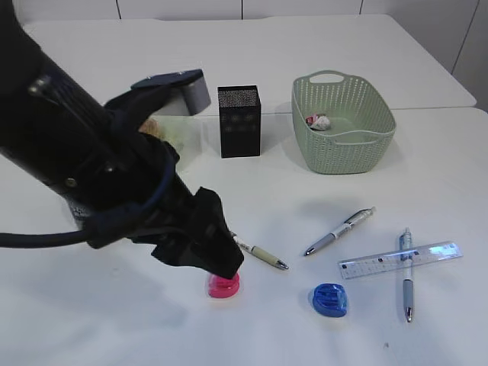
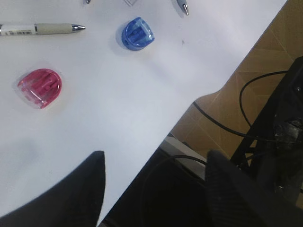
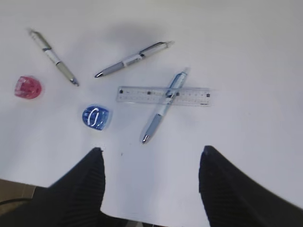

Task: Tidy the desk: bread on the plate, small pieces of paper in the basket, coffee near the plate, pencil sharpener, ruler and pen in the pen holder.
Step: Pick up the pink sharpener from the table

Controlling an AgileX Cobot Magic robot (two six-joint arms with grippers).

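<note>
Right now our left gripper [image 2: 151, 189] hangs above the near part of the desk [image 1: 427, 160], fingers spread wide with nothing between them, and the pink pencil sharpener [image 1: 223, 285] sits just under the arm in the exterior view, off to the upper left in the wrist view. Our right gripper [image 3: 150, 187] is equally wide open and empty, looking down on the ruler [image 3: 164, 96] with a blue pen [image 3: 163, 106] lying across it. The main risk, as we judge it, is the sharpener itself: it is small, rounded and slick, so a pinch that lands off-centre could squirt it sideways toward the table edge, which the left wrist view shows is close. It also lies near a beige pen [image 1: 259, 253], which a descending finger could nudge. On the right, lifting the ruler while the pen still rests on it would roll that pen away. A blue sharpener [image 1: 329, 298] and a grey pen [image 1: 339, 231] wait nearby. As for containers, the green basket [image 1: 379, 145] holds one crumpled scrap of paper [image 1: 318, 121]; the black pen holder [image 1: 239, 120] stands left of it, and we cannot see inside. Plate, bread and coffee are largely hidden behind our left arm.
</note>
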